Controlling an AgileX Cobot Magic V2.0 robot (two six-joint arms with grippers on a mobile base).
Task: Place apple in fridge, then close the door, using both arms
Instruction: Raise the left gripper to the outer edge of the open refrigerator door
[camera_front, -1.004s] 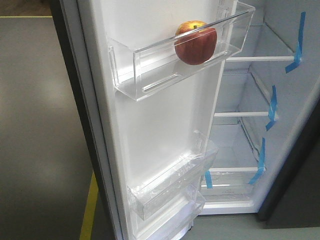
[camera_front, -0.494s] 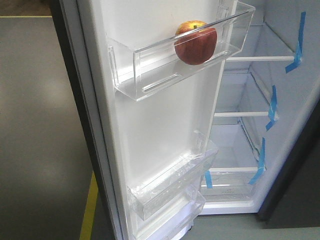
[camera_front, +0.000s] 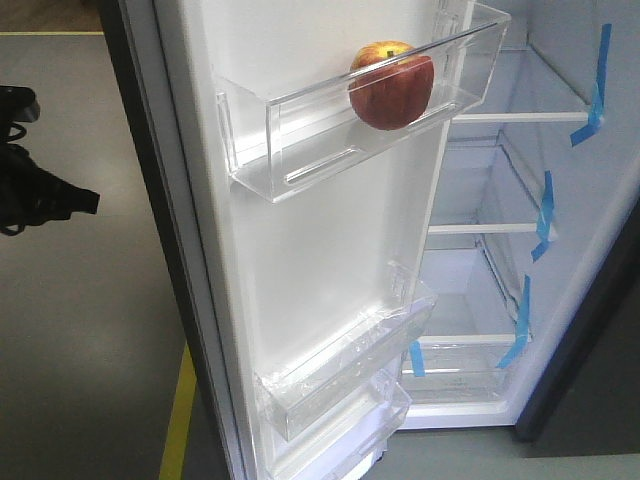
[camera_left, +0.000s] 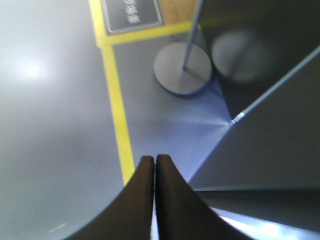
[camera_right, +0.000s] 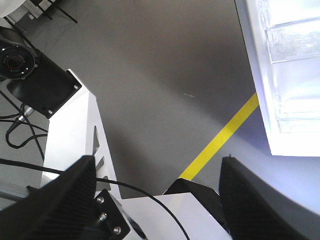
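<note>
The apple (camera_front: 391, 85) sits in the upper bin (camera_front: 290, 140) — the door (camera_front: 320, 260) stands open.

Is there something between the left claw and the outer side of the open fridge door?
Nothing visible. In the front view the shut left claw is left of the door, apart from it, with only bare floor between. The apple already sits in the top door bin.

apple (camera_front: 391, 85): red, yellow-streaked, stem up, sitting in top clear door bin (camera_front: 300, 140) toward its right end | door (camera_front: 310, 270): wide open, white liner showing | fridge (camera_front: 575, 210): open, white interior, blue-taped shelves | left arm (camera_front: 30, 190): black, left of door, apart
</note>
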